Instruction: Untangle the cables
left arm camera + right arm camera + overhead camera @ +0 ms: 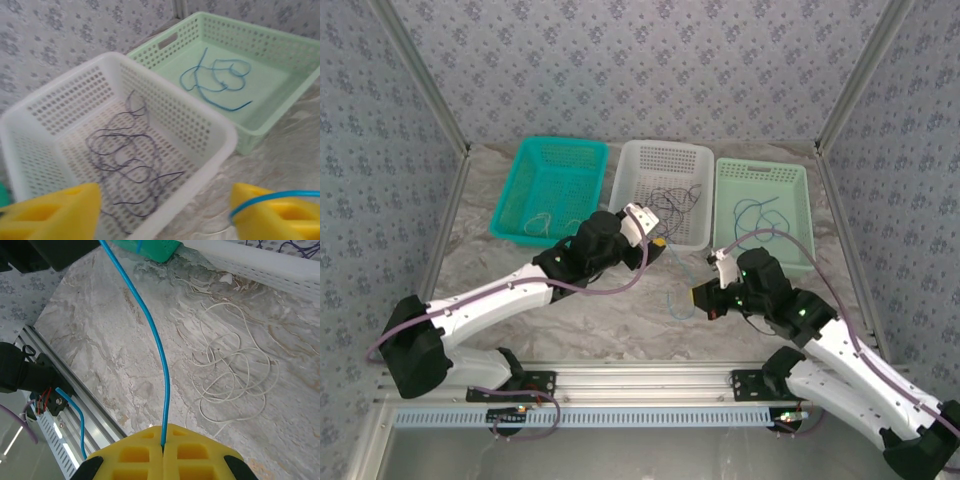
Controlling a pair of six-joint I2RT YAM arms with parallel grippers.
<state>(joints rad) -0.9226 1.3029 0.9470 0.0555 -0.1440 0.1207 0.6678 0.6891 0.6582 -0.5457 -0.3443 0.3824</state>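
Clenched at the bottom of the right wrist view, the right fingers [172, 440] grip a blue cable [152, 330], which rises in a gentle curve to the upper left of the frame. Beyond them on the worktop [100, 345], right of centre, a white cable [232, 375] lies in a loose tangle, apart from the blue one as far as can be seen.

In the left wrist view the left fingers [55, 212] stand spread wide, grasping nothing. The blue cable curls against the inner edge of the finger at lower right. Further back, dark cables [130, 160] lie in the white basket [222, 137], and a second blue cable [215, 80] lies in the pale green basket [260, 47] at upper right. From overhead, a teal basket [560, 142] at upper left holds a pale cable [545, 222].

Judgement: sorting appears well advanced, and the step in hand is drawing the blue cable free. The next move likely calls for carrying it to the green basket, clear of the white tangle and of the left finger, where it could snag.
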